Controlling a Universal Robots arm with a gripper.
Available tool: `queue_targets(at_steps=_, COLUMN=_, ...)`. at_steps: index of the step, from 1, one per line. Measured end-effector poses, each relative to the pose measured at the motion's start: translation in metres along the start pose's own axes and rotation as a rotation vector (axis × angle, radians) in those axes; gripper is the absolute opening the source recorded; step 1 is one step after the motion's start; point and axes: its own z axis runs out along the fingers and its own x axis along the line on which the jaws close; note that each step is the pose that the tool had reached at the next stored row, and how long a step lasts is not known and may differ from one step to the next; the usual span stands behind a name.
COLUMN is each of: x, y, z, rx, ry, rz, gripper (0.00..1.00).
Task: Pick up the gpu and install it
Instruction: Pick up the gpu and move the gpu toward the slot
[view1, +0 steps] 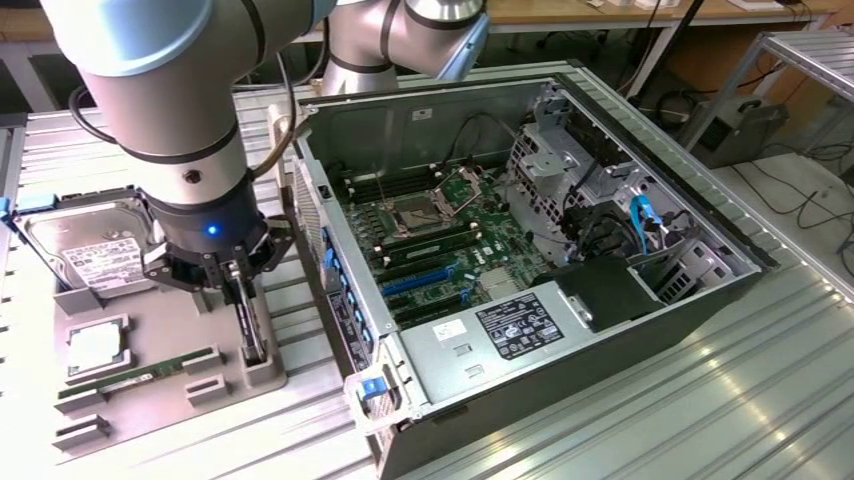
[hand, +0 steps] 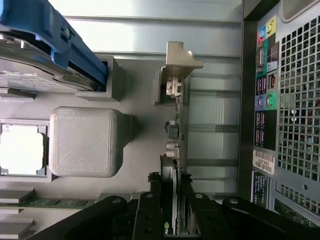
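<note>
Though clamped w/ gripper (view1: 244, 300) on gpu (view1: 251, 330) top edge, not lifted off gray tray (view1: 160, 340); yet to install into pc case (view1: 534, 420).

The gpu (view1: 252, 335) is a thin dark card standing upright on its long edge in a slot of the grey holder (view1: 160, 400). In the exterior view it is at the holder's 3 o'clock side, at 9 o'clock from the open case (view1: 400, 130). Seen edge-on from the wrist, its pale metal bracket (hand: 177, 60) caps one end, and small components line the board.
</note>
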Motion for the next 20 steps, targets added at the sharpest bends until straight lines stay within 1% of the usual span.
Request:
queue_targets(at_steps=5, x=-0.001, y=0.0003, z=-0.0083, rx=0.0002, ry=0.0003, rz=0.0, gripper=0.26)
queue_targets(at_steps=7, x=-0.001, y=0.0006, z=-0.0136, rx=0.0002, ry=0.0003, rz=0.0, gripper=0.26)
queue_targets(at_steps=8, x=-0.002, y=0.0009, z=-0.0223, rx=0.0003, ry=0.0005, rz=0.0, gripper=0.26)
queue_targets(at_steps=9, x=-0.003, y=0.0012, z=-0.0278, rx=0.0002, ry=0.0002, rz=0.0, gripper=0.26)
queue_targets(at_steps=10, x=-0.004, y=0.0015, z=-0.0359, rx=0.0003, ry=0.0003, rz=0.0, gripper=0.26)
queue_targets(at_steps=18, x=-0.008, y=0.0023, z=-0.0738, rx=0.0003, ry=0.0004, rz=0.0, gripper=0.26)
queue_targets(at_steps=19, x=-0.009, y=0.0021, z=-0.0818, rx=0.0002, ry=0.0006, rz=0.0, gripper=0.26)
queue_targets(at_steps=20, x=-0.01, y=0.002, z=-0.0872, rx=0.0002, ry=0.0008, rz=0.0, gripper=0.26)
